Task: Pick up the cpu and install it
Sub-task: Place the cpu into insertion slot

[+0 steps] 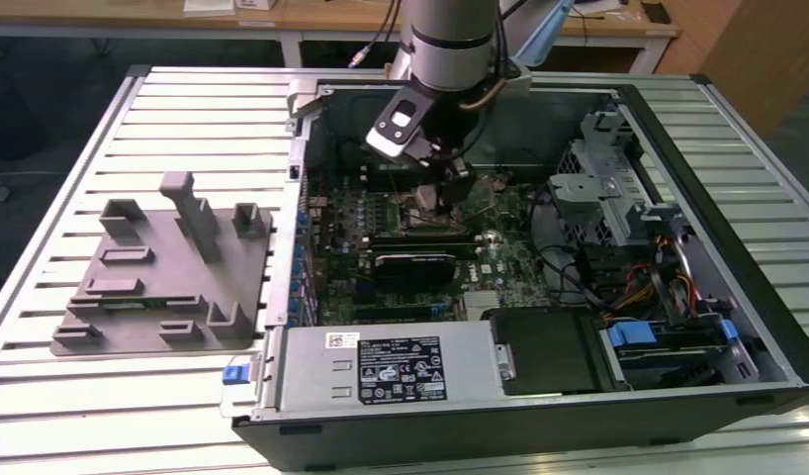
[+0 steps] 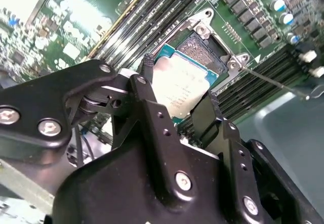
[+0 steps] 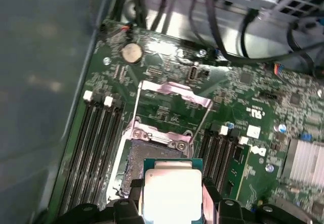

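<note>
My gripper [image 2: 177, 88] is shut on the cpu [image 2: 178, 82], a small square chip with a silvery top and a green rim, one black finger [image 2: 147, 75] on each of two opposite edges. In both wrist views the chip hangs tilted just above the open motherboard socket [image 2: 206, 48]. In the first wrist view the cpu [image 3: 172, 191] partly covers the socket [image 3: 144, 158], whose metal load plate [image 3: 174, 93] is flipped open behind it. In the exterior view the gripper [image 1: 438, 193] reaches down inside the computer case over the board's upper middle.
A thin socket lever [image 2: 273, 82] sticks out beside the socket. Memory slots [image 3: 98, 143] flank it on both sides. Drive cages and cables [image 1: 616, 198] fill the case's right side, a power supply [image 1: 378, 366] its front. A grey tray [image 1: 167, 267] with upright blocks lies left of the case.
</note>
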Robot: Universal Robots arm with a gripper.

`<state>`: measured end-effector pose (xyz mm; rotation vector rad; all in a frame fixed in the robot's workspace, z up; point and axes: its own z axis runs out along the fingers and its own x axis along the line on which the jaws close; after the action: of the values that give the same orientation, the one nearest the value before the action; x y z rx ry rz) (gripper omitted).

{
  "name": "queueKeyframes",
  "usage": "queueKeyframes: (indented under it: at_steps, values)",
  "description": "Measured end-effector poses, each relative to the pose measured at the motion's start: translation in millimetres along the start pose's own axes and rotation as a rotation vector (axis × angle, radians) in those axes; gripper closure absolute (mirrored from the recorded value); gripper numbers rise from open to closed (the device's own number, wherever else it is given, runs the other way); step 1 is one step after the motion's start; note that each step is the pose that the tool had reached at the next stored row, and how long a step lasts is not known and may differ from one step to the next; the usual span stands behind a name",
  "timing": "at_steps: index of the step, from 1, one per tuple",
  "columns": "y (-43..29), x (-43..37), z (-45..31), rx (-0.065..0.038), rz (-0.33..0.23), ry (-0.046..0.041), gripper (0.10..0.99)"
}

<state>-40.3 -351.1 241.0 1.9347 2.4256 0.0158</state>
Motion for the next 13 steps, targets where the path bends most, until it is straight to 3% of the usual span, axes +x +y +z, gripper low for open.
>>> queueKeyframes:
  at_steps: [10, 13]
  values:
    - [0.0, 0.0, 1.3, 0.004, 0.181, -0.0058, 0.545]
    - [-0.1, 0.0, 1.3, 0.005, 0.202, -0.0067, 0.545]
